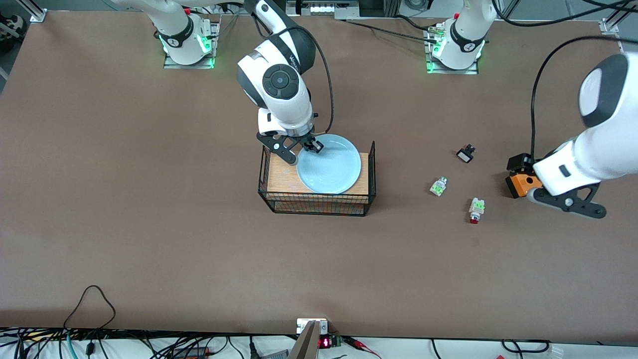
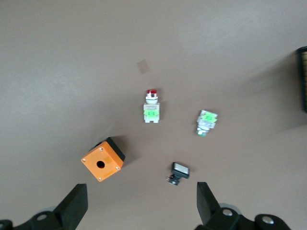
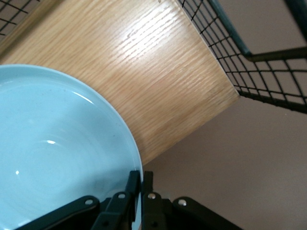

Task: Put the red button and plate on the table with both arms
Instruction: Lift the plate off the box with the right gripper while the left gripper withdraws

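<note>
Resting on the wooden top of the wire rack (image 1: 319, 202), the plate (image 1: 330, 164) had its rim pinched between the right gripper (image 1: 303, 149) fingers. Below the left gripper (image 2: 142, 206), whose fingers were spread wide in the air, the red button (image 1: 476, 209) lay on the table (image 1: 149, 199) beside an orange box (image 2: 102, 159).

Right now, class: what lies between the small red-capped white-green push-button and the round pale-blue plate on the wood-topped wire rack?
Front view: only the white-green part without red cap; the rest is bare brown table.
</note>
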`<state>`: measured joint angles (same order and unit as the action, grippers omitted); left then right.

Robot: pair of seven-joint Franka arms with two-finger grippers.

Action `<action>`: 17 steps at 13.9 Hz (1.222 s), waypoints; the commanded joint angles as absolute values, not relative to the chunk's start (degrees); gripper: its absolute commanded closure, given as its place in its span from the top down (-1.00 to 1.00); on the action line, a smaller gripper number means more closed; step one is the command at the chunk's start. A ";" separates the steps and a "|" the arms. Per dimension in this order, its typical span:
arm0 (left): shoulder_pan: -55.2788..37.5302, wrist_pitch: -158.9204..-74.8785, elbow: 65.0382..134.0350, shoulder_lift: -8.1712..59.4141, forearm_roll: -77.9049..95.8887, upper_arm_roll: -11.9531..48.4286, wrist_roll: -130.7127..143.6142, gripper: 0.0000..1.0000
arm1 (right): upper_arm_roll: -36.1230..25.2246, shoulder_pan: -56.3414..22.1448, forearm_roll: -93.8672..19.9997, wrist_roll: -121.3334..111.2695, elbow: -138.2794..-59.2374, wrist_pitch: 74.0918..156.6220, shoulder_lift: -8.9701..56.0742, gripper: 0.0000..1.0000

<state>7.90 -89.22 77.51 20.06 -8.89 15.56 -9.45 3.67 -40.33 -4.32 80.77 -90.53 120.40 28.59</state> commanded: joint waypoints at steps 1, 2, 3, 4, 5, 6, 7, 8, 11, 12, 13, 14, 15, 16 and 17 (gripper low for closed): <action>6.77 -87.80 80.49 13.48 -6.16 13.54 -4.86 1.00 | 3.43 -40.61 -4.48 80.51 -91.32 118.66 23.66 -1.00; 5.55 -88.59 84.16 9.79 -6.07 12.40 -1.27 1.00 | 3.43 -40.52 -4.66 80.51 -90.80 117.35 21.90 -1.00; 3.27 -90.59 86.90 6.97 -6.15 9.52 0.42 1.00 | 3.34 -40.34 -5.09 80.42 -90.36 116.38 20.23 -1.00; 0.82 -92.09 89.36 4.68 -5.28 4.88 0.44 1.00 | 3.25 -39.99 -5.18 80.33 -90.35 115.58 18.30 -1.00; -0.25 -92.54 91.39 2.92 -1.97 1.70 -0.08 1.00 | 3.16 -39.82 -5.19 79.98 -90.35 114.10 16.98 -1.00; -0.35 -93.59 92.54 2.03 0.76 -0.59 -0.87 1.00 | 3.16 -39.29 -5.27 79.46 -90.26 112.78 16.09 -1.00; -0.44 -94.91 95.33 0.02 1.49 -1.31 -3.75 1.00 | 3.16 -38.16 -5.27 78.41 -90.18 110.85 14.95 -1.00; -0.27 -96.31 98.06 -2.00 1.76 -1.58 -7.69 1.00 | 3.16 -36.93 -5.36 75.27 -90.18 108.39 13.98 -1.00; -0.18 -96.77 100.99 -3.96 1.58 -1.85 -7.74 1.00 | 2.73 -31.14 -6.33 61.57 -90.26 101.36 11.96 -1.00; 0.09 -96.77 100.64 -3.35 1.58 -1.76 -7.30 1.00 | 2.64 -28.50 -6.24 56.74 -90.26 99.68 11.95 -1.00; 0.09 -96.77 99.94 -2.99 1.32 -1.76 -6.60 1.00 | 2.64 -25.61 -6.24 51.99 -90.52 98.71 11.95 -1.00; 0.09 -96.33 99.76 -2.81 1.23 -1.41 -5.20 1.00 | 2.64 -22.79 -6.15 46.90 -90.53 98.18 11.95 -1.00; 0.09 -96.15 99.76 -2.81 1.14 -1.23 -4.32 1.00 | 2.55 -19.72 -6.07 41.45 -90.79 98.17 11.95 -1.00; 0.09 -96.15 99.76 -2.81 1.14 -1.06 -4.22 1.00 | 2.46 -17.08 -6.06 35.22 -91.40 98.17 12.04 -1.00; 0.09 -96.15 99.67 -2.81 0.62 -0.97 -4.22 1.00 | 2.46 -14.88 -5.98 28.72 -92.10 98.09 12.22 -1.00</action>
<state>0.36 -95.70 99.21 -2.31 0.73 -1.18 -5.22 1.68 -19.05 -4.98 38.81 -90.40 98.62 12.87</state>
